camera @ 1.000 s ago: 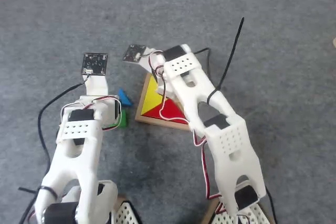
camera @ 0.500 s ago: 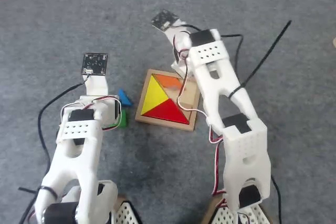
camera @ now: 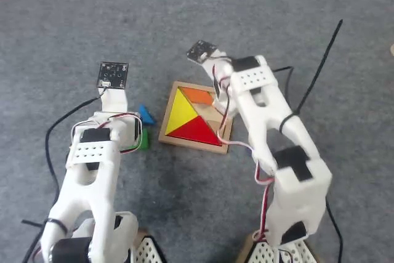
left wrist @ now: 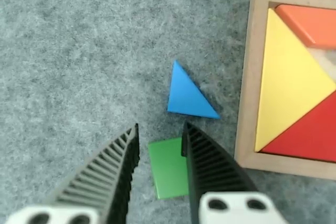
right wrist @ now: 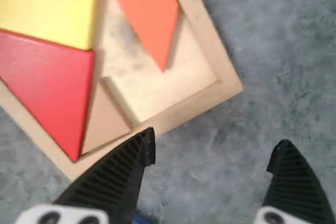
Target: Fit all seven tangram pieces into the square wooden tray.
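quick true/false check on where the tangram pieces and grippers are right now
1. The blue triangle lies inside the wooden tray. False: it lies on the carpet beside the tray.
2. The yellow piece sits in the tray. True.
3. The right gripper is shut on a piece. False: it is open and holds nothing.
4. The green piece lies outside the tray. True.
5. The left gripper is open. True.

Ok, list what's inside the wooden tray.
Inside the tray: a yellow triangle, a red triangle, an orange piece and what looks like a tan piece beside the red one, with bare floor showing. In the high view the right arm covers that side.
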Motion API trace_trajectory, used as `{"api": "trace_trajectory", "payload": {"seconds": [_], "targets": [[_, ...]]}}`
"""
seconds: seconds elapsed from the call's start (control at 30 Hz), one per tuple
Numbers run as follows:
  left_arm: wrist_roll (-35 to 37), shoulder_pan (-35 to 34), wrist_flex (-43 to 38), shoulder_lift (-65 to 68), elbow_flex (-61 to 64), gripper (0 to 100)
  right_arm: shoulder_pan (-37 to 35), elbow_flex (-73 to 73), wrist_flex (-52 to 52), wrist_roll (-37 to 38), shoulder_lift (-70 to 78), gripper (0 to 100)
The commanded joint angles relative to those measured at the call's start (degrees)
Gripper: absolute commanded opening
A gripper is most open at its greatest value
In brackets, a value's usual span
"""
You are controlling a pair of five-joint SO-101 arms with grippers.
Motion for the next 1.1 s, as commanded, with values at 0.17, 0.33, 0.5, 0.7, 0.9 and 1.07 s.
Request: {"api": "trace_trajectory", "payload": {"seconds": [0.17,0.33,0.5,0.7,0.9,1.07], "targets": [[-0.5,0.4,-1.2,-0.2,-0.5,13,-1.9,12.4,-12.2,-1.7,-5.8,34.7],[-0.5,0.4,-1.3,-0.1,-0.5,13,-2.2,12.5,-12.2,-3.3,-6.4,34.7],[-0.5,0.4,-1.3,-0.1,-0.5,13,-3.0,11.8,-9.6,-4.4,-9.1,34.7],[-0.6,0.4,-1.2,-0.1,-0.5,13,-6.1,12.0,-7.2,-4.7,-11.3,34.7],[-0.6,0.4,-1.2,-0.1,-0.5,13,-6.0,14.3,-7.7,-4.3,-11.2,34.7],[-0.6,0.4,-1.2,-0.1,-0.5,13,-3.8,18.0,-13.1,-4.0,-11.1,34.7]]}}
